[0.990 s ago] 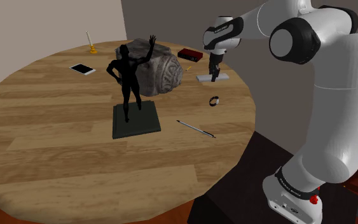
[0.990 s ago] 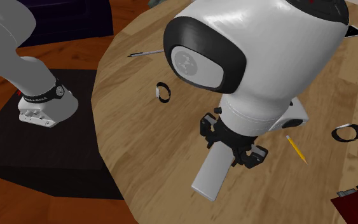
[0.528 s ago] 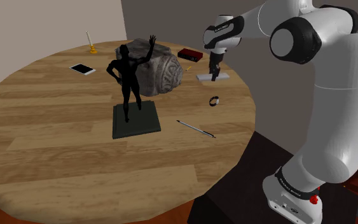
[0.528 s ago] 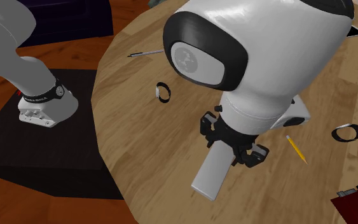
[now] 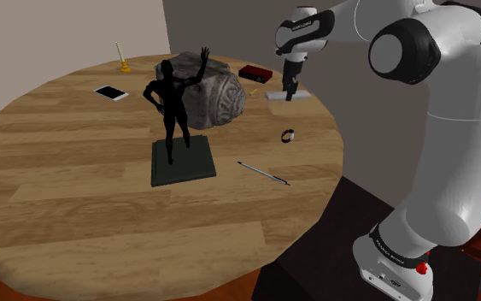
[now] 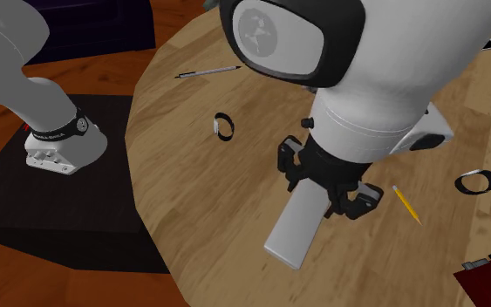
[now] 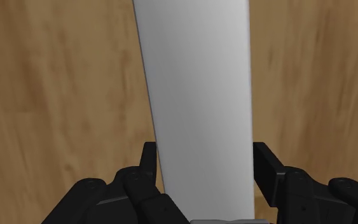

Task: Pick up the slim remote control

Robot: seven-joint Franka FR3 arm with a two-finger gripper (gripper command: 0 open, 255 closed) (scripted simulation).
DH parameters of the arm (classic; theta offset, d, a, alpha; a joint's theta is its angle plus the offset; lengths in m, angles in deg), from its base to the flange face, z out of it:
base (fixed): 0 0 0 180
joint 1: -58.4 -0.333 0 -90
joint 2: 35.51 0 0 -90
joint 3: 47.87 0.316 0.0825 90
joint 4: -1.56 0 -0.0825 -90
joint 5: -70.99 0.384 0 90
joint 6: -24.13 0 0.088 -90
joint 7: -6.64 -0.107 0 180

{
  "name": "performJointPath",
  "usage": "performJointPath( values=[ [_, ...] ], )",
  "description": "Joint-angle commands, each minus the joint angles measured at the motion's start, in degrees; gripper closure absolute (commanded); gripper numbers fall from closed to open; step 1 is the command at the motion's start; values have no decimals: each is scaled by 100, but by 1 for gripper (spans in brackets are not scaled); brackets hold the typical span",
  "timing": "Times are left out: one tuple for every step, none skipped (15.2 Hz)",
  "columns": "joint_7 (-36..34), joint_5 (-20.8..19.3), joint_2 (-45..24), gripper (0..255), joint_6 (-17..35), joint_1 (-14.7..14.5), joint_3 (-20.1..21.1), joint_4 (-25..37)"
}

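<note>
My pincer (image 5: 290,89) clasps the flat grey remote (image 5: 277,96) near the round wooden worktop's (image 5: 85,205) far edge, close to a dark red box (image 5: 255,73) and a carved stone (image 5: 219,98).

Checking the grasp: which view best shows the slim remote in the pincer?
The wrist view: the pale grey remote runs between the fingers of the pincer, both pressed against its edges. The second exterior view shows its free end sticking out below the arm; the shoulder view shows it as a small pale sliver under the pincer.
</note>
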Motion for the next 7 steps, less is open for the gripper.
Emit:
performJointPath(
  values=[
    [-20,-23,47,255,-128,-5,-10,84],
    [-27,-33,69,255,-195,-6,-16,131],
    [-34,-44,89,255,-262,-6,-21,180],
    [-41,-53,108,255,-330,-5,-25,230],
    [-47,-62,126,255,-398,-5,-30,282],
    [-49,-64,130,255,-408,-5,-30,289],
    [-48,-64,129,255,-408,-5,-30,289]
  ],
)
